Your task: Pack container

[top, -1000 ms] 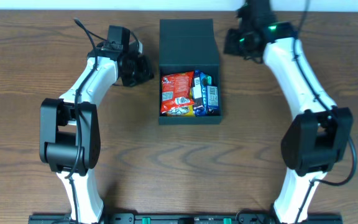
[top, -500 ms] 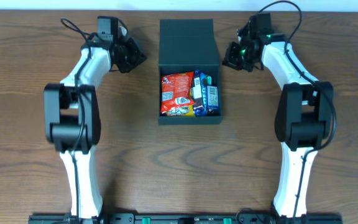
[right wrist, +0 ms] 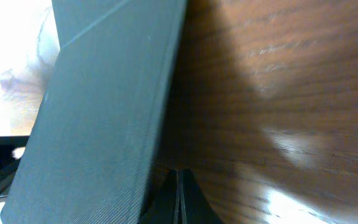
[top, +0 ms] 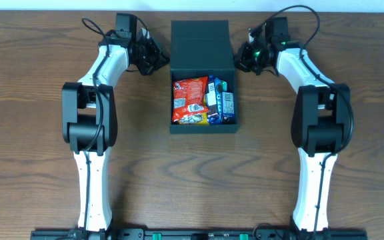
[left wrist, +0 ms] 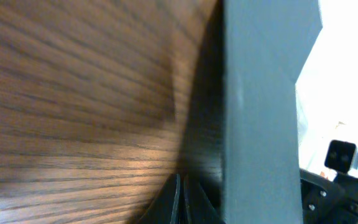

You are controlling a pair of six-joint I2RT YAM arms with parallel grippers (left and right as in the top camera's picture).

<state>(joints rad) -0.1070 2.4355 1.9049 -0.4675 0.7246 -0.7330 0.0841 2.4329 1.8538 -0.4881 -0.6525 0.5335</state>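
Observation:
The dark teal container sits at the table's middle back, its flap lid open and standing toward the far edge. Inside lie a red snack packet and blue packets. My left gripper is shut and empty, right beside the lid's left side; the lid's wall fills the right of the left wrist view, next to the gripper. My right gripper is shut and empty beside the lid's right side; the lid's wall fills the left of the right wrist view, next to the gripper.
Brown wooden table all round. Both arms reach in from the front edge and bend inward at the back. The table's far edge lies just behind the lid.
Both grippers have moved inward toward the lid, the left one rightward and the right one leftward, and now sit close against its sides. The container has not moved.

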